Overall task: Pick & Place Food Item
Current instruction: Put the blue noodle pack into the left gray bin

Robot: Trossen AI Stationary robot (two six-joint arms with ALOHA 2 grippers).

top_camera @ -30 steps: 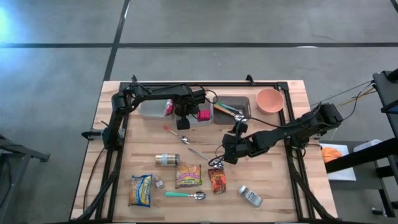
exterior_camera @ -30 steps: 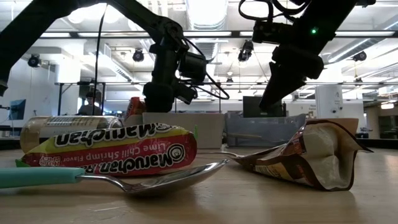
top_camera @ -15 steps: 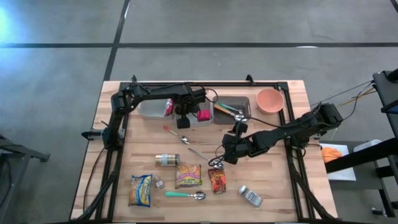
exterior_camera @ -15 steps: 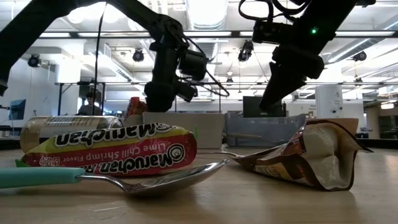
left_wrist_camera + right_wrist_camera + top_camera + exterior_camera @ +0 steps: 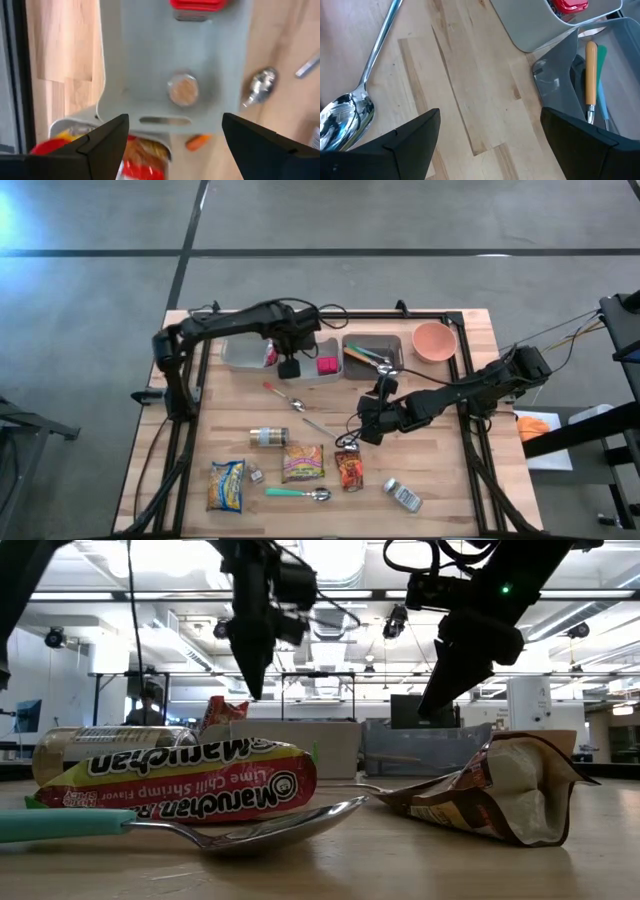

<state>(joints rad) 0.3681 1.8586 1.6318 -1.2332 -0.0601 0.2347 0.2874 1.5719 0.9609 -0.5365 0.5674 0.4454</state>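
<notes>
Below the empty, open left gripper (image 5: 291,367) sat the grey bin (image 5: 243,360), a red-lidded container inside; the right gripper (image 5: 367,431) hovered open.

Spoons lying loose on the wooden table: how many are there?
3: a red-handled spoon near the light bin, a plain metal spoon mid-table, and a teal-handled spoon at the front. The dark bin's utensils aren't counted; more may hide there.

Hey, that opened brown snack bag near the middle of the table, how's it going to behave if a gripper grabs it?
The brown bag looks crinkled and torn open, so probably floppy and light. Its mouth gapes sideways, so contents might spill if tilted.
</notes>
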